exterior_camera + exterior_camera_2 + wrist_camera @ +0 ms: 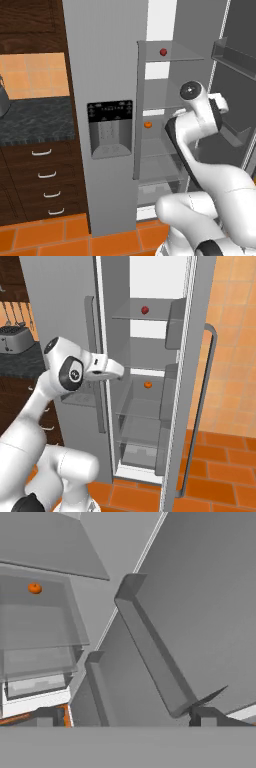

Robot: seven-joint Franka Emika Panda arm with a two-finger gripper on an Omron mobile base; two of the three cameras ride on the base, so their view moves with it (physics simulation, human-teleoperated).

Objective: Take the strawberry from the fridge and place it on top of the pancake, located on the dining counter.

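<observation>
The fingers (125, 717) hung spread and empty before the open fridge (107, 60). Beyond, an orange fruit (148, 125) sat mid-fridge. Farthest, the strawberry (163, 51) waited on the fridge's top shelf: best to lift high and reach in level.

A home kitchen was shown: a tall light-grey fridge (107, 100) stood open beside dark wood drawers (42, 180) under a black-speckled counter (35, 120), with a silver toaster (12, 338) and orange floor tiles (220, 476).
</observation>
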